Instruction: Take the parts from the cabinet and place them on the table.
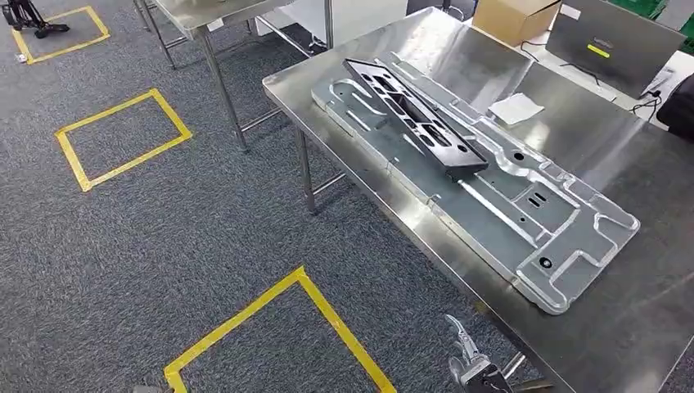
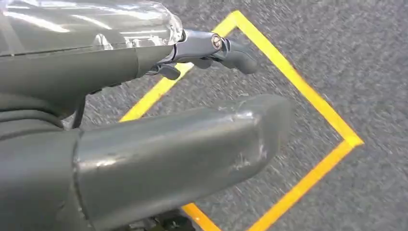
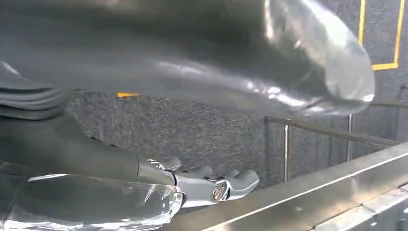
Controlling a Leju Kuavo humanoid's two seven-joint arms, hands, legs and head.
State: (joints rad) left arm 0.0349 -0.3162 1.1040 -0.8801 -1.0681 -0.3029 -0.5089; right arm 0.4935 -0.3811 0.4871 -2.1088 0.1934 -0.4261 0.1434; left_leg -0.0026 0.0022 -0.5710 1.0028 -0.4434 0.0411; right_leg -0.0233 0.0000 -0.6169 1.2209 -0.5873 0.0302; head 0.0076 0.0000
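Already on the steel desk [image 1: 393, 49] we see the parts: a long grey metal panel [image 1: 565, 246] with raised ribs, cut-outs and small holes lies flat and runs diagonally across the top, one end close to the desk's near edge. A black frame part [image 1: 413, 115] with rectangular openings rests on top of the panel's far half, lined up with it along the same diagonal. Beside the panel, farther in on the desk, lies a small white sheet of paper [image 1: 515, 108].

Our right hand [image 1: 470, 360] hangs low just off the desk's near edge, apart from the panel. In the right wrist view its fingers [image 3: 231, 185] are stretched out and spread from the thick thumb, with nothing between them, and the desk's edge [image 3: 337, 178] runs just past them. Our left hand [image 2: 159, 144] hangs over the carpet; its dark fingers [image 2: 231, 53] reach out loosely apart from the thumb and hold nothing.

Beyond the desk's far side we see a cardboard box [image 1: 515, 16] and a grey laptop [image 1: 614, 41] bearing a yellow label. A second steel desk [image 1: 205, 16] stands farther back. Grey carpet [image 1: 164, 270] covers the floor, marked with yellow tape squares [image 1: 123, 139], one of them near our feet [image 1: 270, 327].
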